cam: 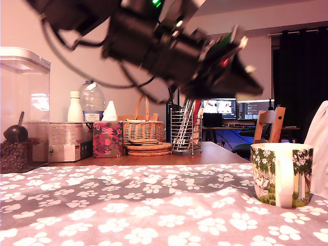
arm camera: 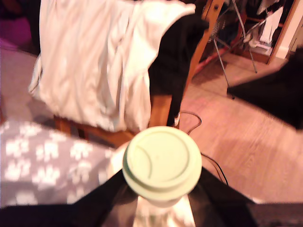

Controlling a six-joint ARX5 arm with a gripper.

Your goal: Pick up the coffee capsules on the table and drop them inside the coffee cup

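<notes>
I can't read a brand or any lettering anywhere — the box labels at the back are too blurred, so the only print I can make out is the white paw pattern on the table (cam: 154, 205) cloth and the green trees and animals on the coffee cup (cam: 281, 174). The cup stands upright on the cloth at the exterior view's right; from this low angle I cannot see inside it. My gripper (cam: 241, 77) hangs high in the air, smeared by blur, above and a little to the exterior view's left of the cup. In the wrist view its dark fingers (arm camera: 102, 201) are clamped on a pale cream-yellow coffee capsule (arm camera: 162, 161), the round end facing the camera — past it I see the cloth's edge, a wooden chair (arm camera: 163, 106) draped with white fabric (arm camera: 94, 61), and wood floor. At the exterior view's far left a clear lidded bin (cam: 23, 110) holds dark pellets with a black scoop (cam: 15, 132) in them. Further back sit a wire holder (cam: 185, 130) with utensils standing in it, a wicker basket (cam: 143, 128), a floral tissue box (cam: 107, 137) with a tissue poking up, and two bottles (cam: 87, 105).
</notes>
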